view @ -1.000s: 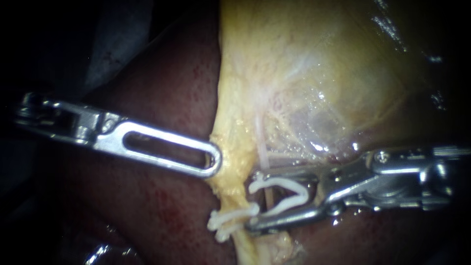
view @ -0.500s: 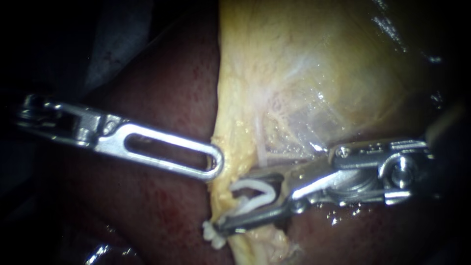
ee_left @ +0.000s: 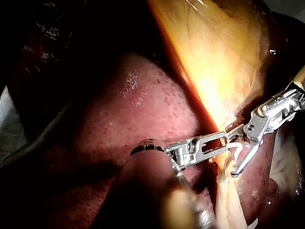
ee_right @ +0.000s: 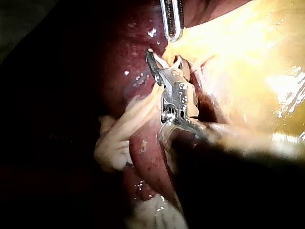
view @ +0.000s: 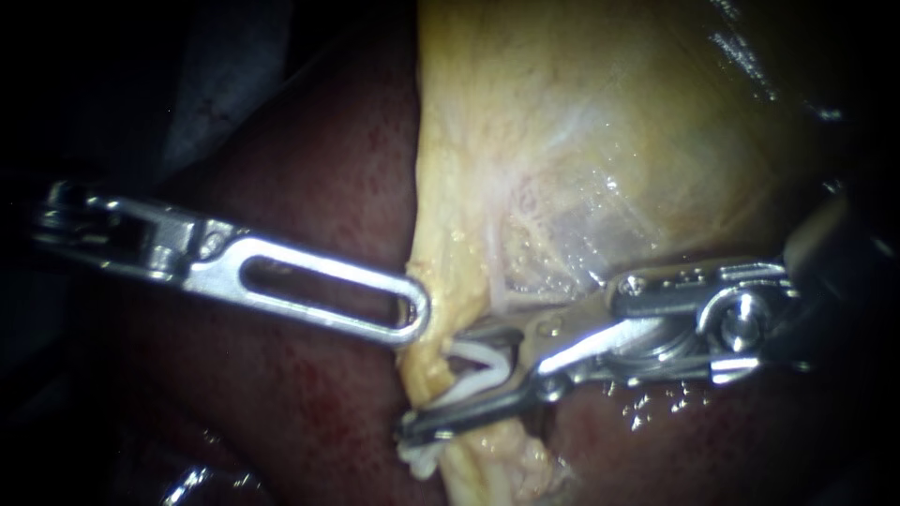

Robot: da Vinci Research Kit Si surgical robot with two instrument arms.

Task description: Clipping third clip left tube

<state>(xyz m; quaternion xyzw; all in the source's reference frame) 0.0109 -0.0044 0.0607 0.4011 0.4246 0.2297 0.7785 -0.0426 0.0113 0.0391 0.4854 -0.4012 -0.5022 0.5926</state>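
A yellowish tube (view: 427, 361) runs down from the gallbladder (view: 581, 141) over the dark red liver (view: 309, 187). My right instrument (view: 433, 386) comes in from the right with a white clip (view: 480, 360) held between its jaws. The jaws and clip straddle the tube and stand wide open. Just below the lower jaw, white clips (view: 419, 459) sit on the tube. My left instrument (view: 412, 317), with a slotted jaw, is shut on the gallbladder's yellow edge just above. The left wrist view shows the left instrument (ee_left: 221, 140) meeting the right instrument (ee_left: 237, 161) at the tube.
Liver surrounds the tube on both sides and glistens wet under the right instrument. In the right wrist view a pale strand of loose tissue (ee_right: 119, 138) hangs beside the right instrument (ee_right: 164, 64), with the left instrument's tip (ee_right: 171, 24) ahead of it.
My right instrument has slid left over the tube and its jaws are still open, with the clip still an open V. The lower jaw now partly covers the clips below. The left instrument has held still.
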